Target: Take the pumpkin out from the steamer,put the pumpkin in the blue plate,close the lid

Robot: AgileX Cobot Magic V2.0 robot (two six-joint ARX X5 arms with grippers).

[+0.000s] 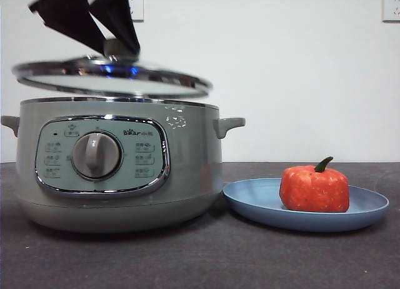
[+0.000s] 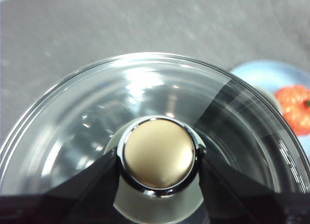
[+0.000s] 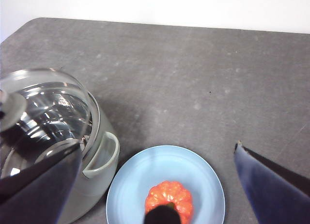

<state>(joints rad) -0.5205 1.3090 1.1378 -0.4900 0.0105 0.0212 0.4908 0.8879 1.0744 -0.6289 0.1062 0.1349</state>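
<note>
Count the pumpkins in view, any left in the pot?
1. The pumpkin sits on the blue plate beside the steamer. Through the glass lid, held just above the pot by the left gripper, no other shows.

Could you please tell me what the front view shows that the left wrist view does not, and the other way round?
Only the front view shows the steamer's dial panel and the gap between its rim and the lid held above it. Only the left wrist view shows the left gripper shut on the lid's knob from above. Both show the lid, and the pumpkin sitting on the blue plate beside the steamer.
</note>
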